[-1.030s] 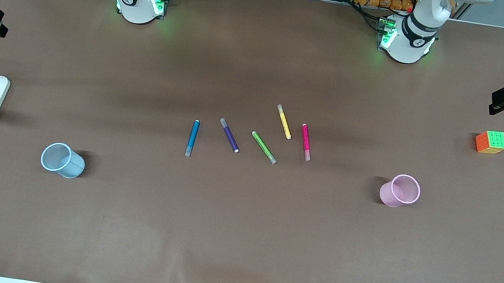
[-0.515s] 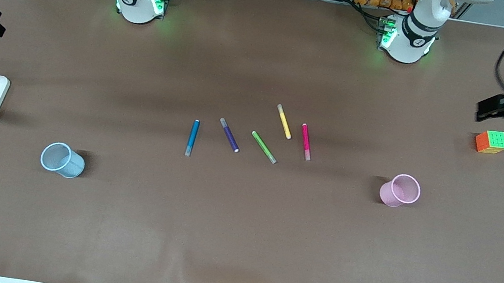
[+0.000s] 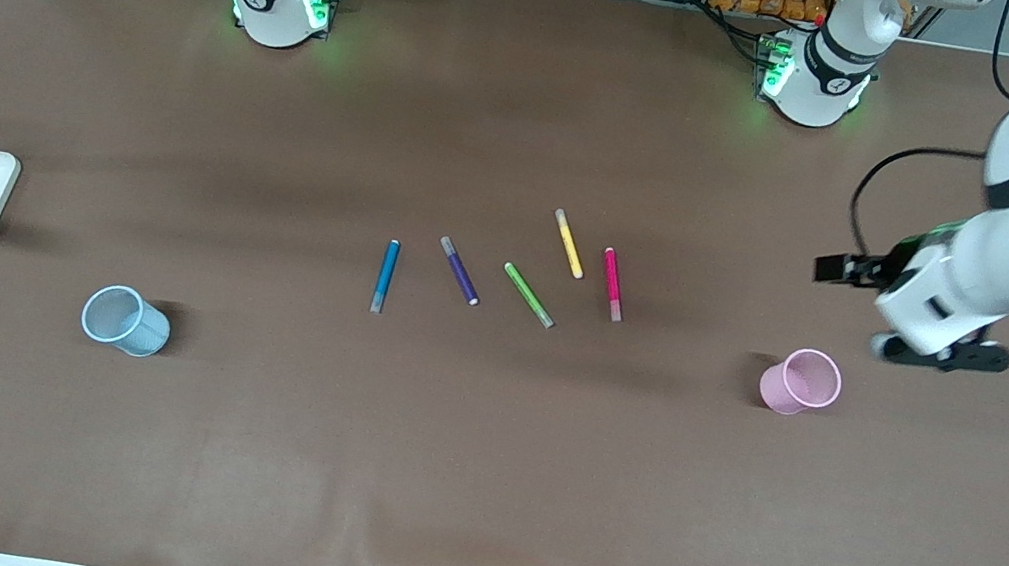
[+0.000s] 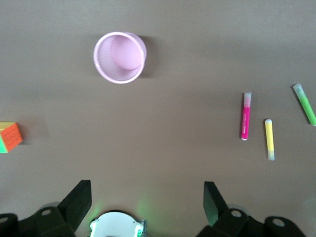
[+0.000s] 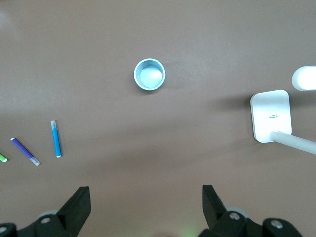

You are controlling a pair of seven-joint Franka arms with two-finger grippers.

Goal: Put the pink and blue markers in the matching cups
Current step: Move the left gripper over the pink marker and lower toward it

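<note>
Left gripper (image 4: 143, 202): fingers spread apart, empty, hanging in the air over bare table toward the left arm's end, with the pink cup (image 3: 801, 381) at its 7 o'clock in the front view. Right gripper (image 5: 143, 205): fingers apart, empty, high over the right arm's end. Pink marker (image 3: 613, 283) lies flat at the pink cup's 10 o'clock, well apart; blue marker (image 3: 384, 275) flat at the blue cup's (image 3: 125, 319) 2 o'clock, well apart; both cups upright.

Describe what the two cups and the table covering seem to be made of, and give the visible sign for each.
The pink cup and blue cup look like thin moulded plastic: even pastel colour, slim rims, a soft sheen inside. The table covering looks like matte brown paper or felt-like sheet: no glare, and a straight, flat run at the edge nearest the front camera. Which of these it is stays open.
</note>
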